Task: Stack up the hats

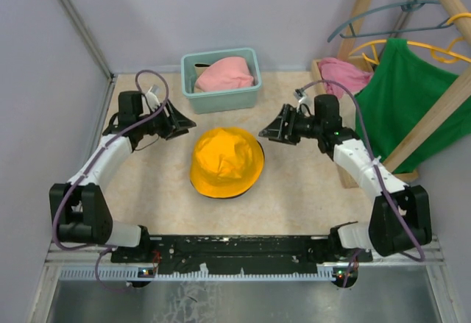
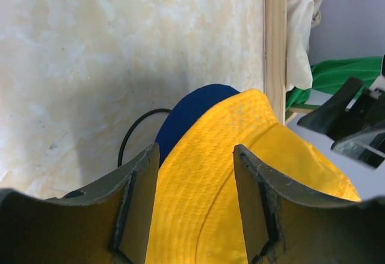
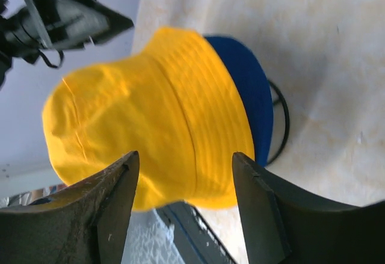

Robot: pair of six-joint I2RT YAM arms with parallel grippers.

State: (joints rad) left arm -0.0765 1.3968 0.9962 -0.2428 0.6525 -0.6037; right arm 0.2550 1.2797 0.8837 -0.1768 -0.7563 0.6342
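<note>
Soft yellow-orange fabric bucket hat (image 1: 227,161) sat mid-table on top of the navy blue fabric bucket hat (image 3: 248,89), both probably light and floppy, so I'd pinch the crown fabric rather than the brim; left gripper (image 1: 182,123) and right gripper (image 1: 271,131) flanked it, jaws partly open, holding nothing.

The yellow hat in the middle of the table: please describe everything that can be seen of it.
The yellow hat is a soft bucket hat of woven-looking cloth, with a rounded crown and a stitched floppy brim. It sits crown up on top of a navy blue hat whose brim shows at one side. The left gripper and the right gripper stand open beside it, not touching it.
</note>
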